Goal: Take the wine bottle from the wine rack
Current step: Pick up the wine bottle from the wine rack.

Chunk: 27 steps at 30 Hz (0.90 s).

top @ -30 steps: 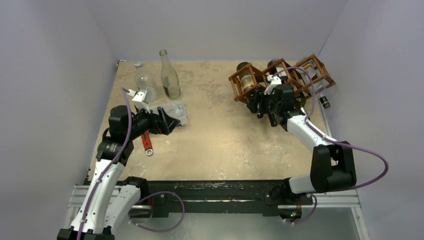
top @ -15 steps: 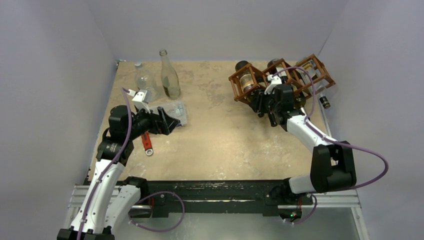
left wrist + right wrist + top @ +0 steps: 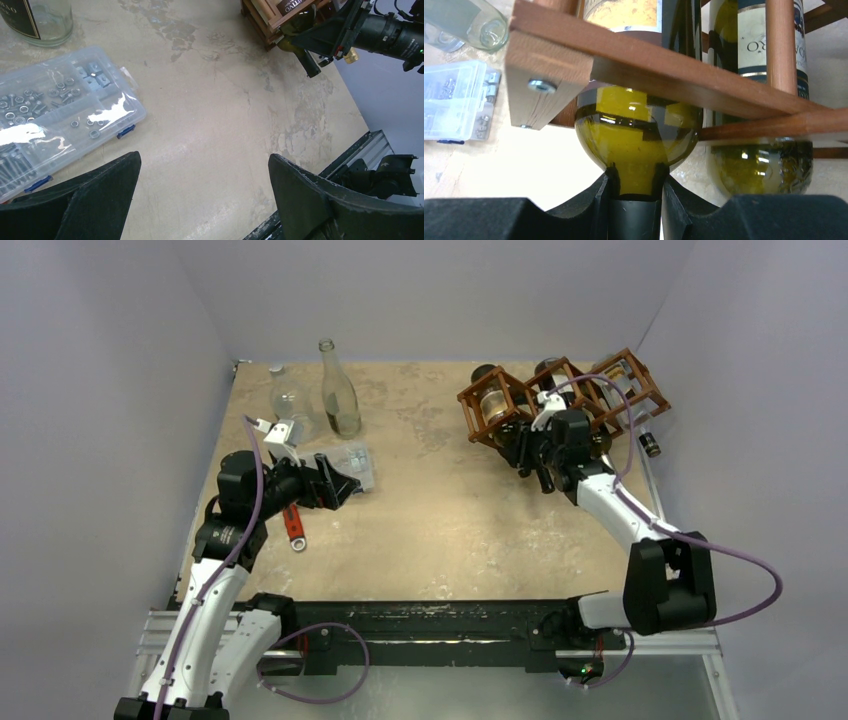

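- Reddish-brown wooden wine rack (image 3: 575,390) is sitting at the far right of the tabletop (image 3: 440,510), with bottles lying in its diamond cells.
- Green wine bottle (image 3: 639,145) is lying toward the rack's left end, its neck poking out on the near side.
- Right gripper (image 3: 635,200) is clamping narrow on that bottle's neck, just under the shoulder.
- Left gripper (image 3: 202,162) is hovering wide apart, holding nothing, at near left beside a clear plastic parts box (image 3: 60,110).
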Tool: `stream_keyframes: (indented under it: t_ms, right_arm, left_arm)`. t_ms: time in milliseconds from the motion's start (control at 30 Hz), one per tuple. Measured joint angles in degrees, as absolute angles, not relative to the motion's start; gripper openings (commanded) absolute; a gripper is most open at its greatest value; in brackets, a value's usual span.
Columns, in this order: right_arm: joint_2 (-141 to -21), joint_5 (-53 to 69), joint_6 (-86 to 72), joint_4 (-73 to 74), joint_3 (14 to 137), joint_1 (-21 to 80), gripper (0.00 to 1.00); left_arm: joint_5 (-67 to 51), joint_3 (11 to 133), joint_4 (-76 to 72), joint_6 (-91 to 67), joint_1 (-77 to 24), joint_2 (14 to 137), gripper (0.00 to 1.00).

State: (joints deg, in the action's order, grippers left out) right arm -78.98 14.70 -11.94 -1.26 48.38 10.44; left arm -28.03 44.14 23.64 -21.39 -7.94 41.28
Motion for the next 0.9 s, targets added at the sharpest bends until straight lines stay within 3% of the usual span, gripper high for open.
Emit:
stream_keyframes:
  t_ms: [900]
  right_arm:
    - [-61.65,19.18,-11.97,12.95,42.04,7.62,0.00]
  left_arm:
    - [-27.62,44.14,23.64,-20.47,-7.94,41.23,1.00]
